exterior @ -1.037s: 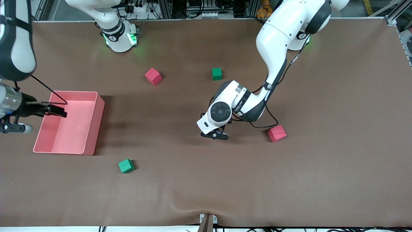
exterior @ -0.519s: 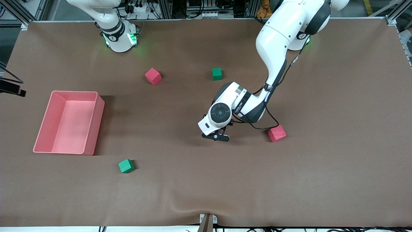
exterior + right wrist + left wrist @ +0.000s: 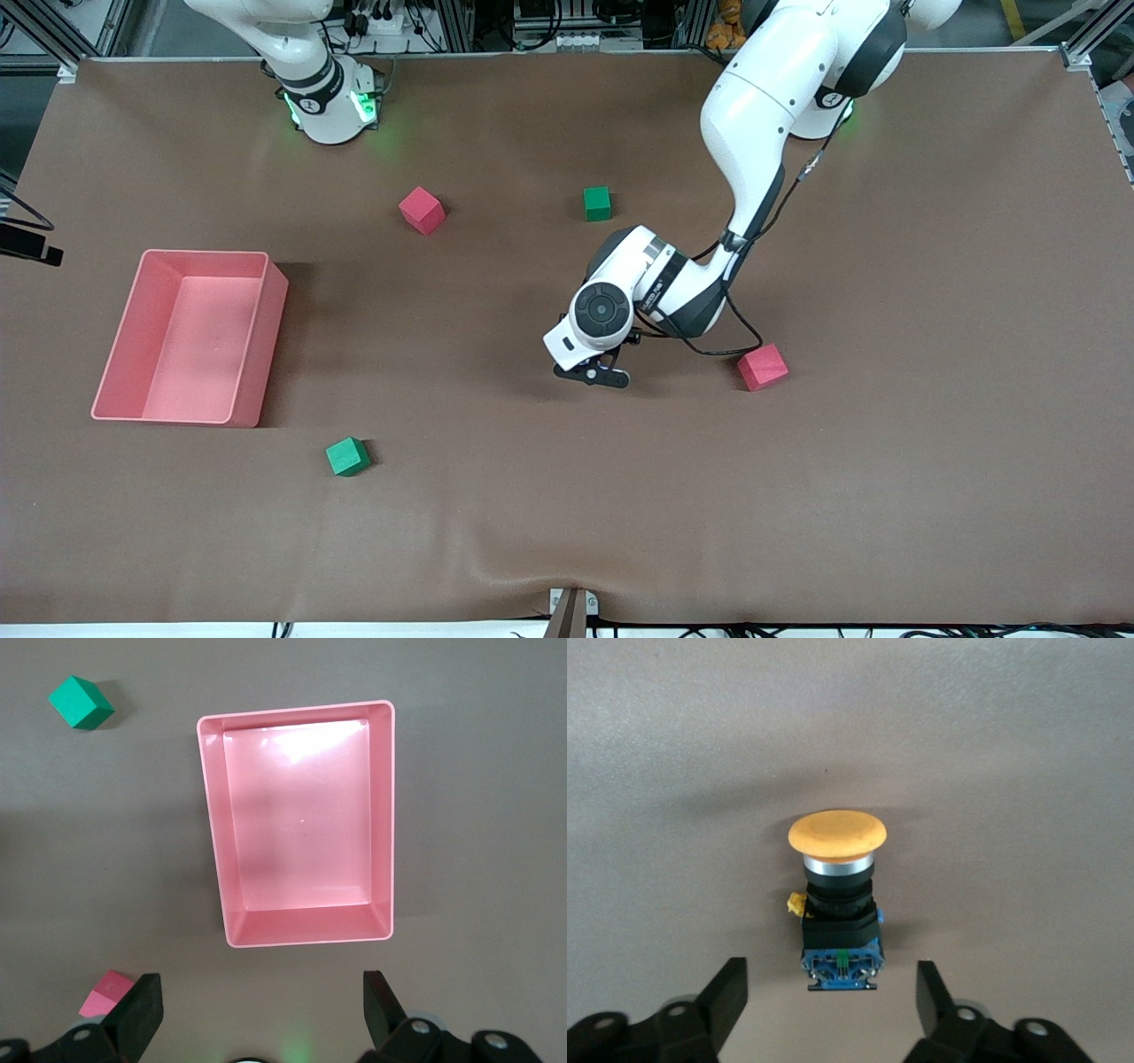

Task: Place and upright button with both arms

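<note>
The push-button (image 3: 837, 895) lies on its side on the brown tabletop (image 3: 567, 496) near the middle, orange cap pointing away from the left claw (image 3: 831, 1010), which sits low right over it. The fingers (image 3: 725, 992) stand apart on either side of the black body, not touching it, placed so that closing would pinch the body rather than the cap. The right claw (image 3: 257, 1010) waits high over the pink bin (image 3: 383, 815), spread wide and empty, probably kept free to help stand the button up.
</note>
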{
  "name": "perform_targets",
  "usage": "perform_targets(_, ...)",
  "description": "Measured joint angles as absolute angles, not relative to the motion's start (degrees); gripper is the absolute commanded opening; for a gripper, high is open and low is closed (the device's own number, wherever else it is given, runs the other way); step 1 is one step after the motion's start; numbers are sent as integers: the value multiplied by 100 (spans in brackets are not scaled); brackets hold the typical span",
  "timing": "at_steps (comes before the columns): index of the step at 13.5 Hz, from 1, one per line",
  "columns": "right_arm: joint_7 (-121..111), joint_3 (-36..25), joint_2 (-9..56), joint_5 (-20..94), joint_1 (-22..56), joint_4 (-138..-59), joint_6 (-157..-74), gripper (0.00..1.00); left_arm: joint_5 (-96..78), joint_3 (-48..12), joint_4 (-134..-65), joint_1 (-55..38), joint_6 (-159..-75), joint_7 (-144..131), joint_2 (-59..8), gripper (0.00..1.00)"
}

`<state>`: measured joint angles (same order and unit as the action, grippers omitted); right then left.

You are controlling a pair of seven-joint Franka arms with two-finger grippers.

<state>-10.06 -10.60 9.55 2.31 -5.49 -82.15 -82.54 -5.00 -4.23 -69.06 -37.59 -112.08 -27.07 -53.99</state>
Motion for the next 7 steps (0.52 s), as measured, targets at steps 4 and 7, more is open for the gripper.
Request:
perform_targets(4, -1006, -1017, 955, 233, -534, -8209, -8254, 100, -500, -420, -6906, -3759, -11231, -2707, -5440, 75)
perform_targets(7, -1006, -1002, 953, 244, -527, -8194, -8254, 100, -500, -420, -6906, -3759, -11235, -2706, -5442, 70)
